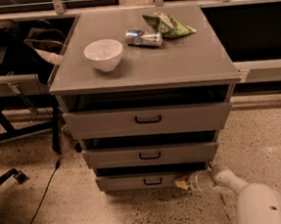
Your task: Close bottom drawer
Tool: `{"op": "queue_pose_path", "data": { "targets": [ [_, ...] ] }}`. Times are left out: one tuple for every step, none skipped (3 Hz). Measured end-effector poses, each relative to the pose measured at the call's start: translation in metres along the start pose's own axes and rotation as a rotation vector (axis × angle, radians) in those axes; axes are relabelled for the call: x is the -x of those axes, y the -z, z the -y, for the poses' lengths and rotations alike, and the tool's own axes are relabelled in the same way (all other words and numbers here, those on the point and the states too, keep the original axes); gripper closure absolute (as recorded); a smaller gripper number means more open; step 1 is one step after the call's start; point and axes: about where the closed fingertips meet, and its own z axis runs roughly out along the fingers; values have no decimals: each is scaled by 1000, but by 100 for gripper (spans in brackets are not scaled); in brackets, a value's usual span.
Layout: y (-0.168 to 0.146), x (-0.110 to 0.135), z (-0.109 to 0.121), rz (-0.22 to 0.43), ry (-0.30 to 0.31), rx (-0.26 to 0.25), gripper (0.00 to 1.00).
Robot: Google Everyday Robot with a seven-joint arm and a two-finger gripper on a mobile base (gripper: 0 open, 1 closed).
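Note:
The grey cabinet has three drawers. The bottom drawer (137, 181) is the lowest and narrowest, with a small black handle (152, 181) at its centre; its front sits nearly level with the middle drawer (149, 155) above. My gripper (182, 183) is at the drawer front's right end, touching it low near the floor. My white arm (246, 198) reaches in from the bottom right. The top drawer (147, 119) is the widest.
On the cabinet top stand a white bowl (104, 54), a lying can (144, 37) and a green chip bag (170, 26). A chair base and black cable (40, 196) lie on the speckled floor at left. Dark windows run behind.

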Motion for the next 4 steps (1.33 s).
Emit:
{"op": "queue_pose_path", "data": {
  "targets": [
    [-5, 11, 13, 36, -5, -71, 100],
    [11, -23, 0, -9, -41, -44, 100],
    [45, -61, -15, -28, -136, -50, 100],
    [68, -95, -31, -63, -215, -66, 82]
  ]
}}
